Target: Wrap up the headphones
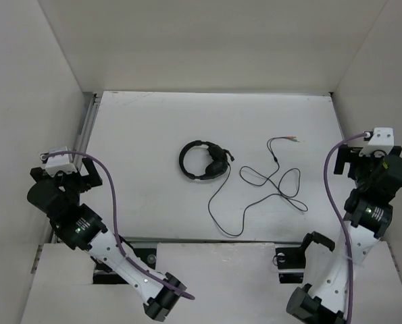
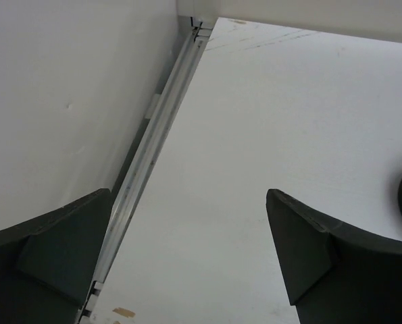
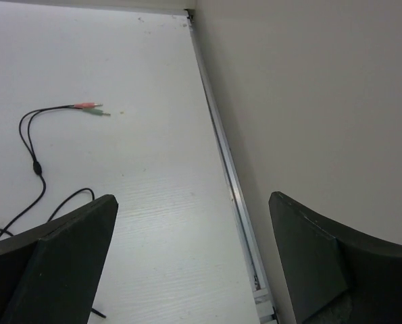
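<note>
Right gripper (image 3: 190, 199) hangs where white table (image 3: 153, 169) meets wall (image 3: 309, 101).

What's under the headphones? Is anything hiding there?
Only the white table shows around the headphones and through the headband loop. The black pads cover the spot right beneath them, so whatever is there cannot be seen.

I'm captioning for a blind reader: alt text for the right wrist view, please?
A thin black headphone cable forks into pink and green plugs on a white table, beyond the right end effector's open dark fingers.
</note>
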Tool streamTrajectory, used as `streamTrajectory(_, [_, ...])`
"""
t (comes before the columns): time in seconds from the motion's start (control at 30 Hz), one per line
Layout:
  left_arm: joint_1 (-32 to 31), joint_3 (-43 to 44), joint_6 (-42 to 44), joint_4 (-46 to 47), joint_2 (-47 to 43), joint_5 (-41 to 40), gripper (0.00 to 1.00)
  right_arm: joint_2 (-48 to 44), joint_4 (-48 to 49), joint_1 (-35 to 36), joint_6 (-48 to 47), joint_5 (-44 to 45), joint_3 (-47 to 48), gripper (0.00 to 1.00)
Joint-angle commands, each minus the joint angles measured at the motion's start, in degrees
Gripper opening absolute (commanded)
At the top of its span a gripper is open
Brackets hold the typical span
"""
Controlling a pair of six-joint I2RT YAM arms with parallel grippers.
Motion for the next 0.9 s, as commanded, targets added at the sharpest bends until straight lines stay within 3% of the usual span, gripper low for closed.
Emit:
streamTrajectory(0.0, [-1.2,3.4,-2.4,0.1,0.4,3.3,1.0,-3.5,3.6,2.7,2.3,3.2,-2.0,1.0])
streamTrajectory(0.13, [-3.3,4.3,-4.1,0.8,1.7,4.2,1.0,-7.4,13.2,4.2,1.2,8.2,-6.7,1.0])
streamTrajectory(0.27, [-10.5,7.0,-7.1,0.1,5.2,3.2,1.0,-6.2,17.8,6.9,2.1,12.7,-7.6,1.0])
streamTrajectory(0.37, [-19.5,9.2,-9.9,-1.6,9.3,0.9,1.0,-4.5,20.1,10.2,3.7,12.4,-7.9,1.0])
streamTrajectory(0.57, [-54.0,10.7,-10.7,-3.5,20.7,-22.4,1.0,-1.1,27.4,21.4,11.7,7.0,-9.9,1.0])
streamTrajectory(0.73, [-59.6,7.3,-14.1,-0.6,29.9,-24.9,0.98,5.0,28.8,26.7,16.4,-0.4,-11.3,1.0])
streamTrajectory(0.87, [-67.8,5.1,-15.3,2.5,37.4,-29.5,0.96,9.5,30.9,30.6,13.7,-1.4,-14.2,1.0])
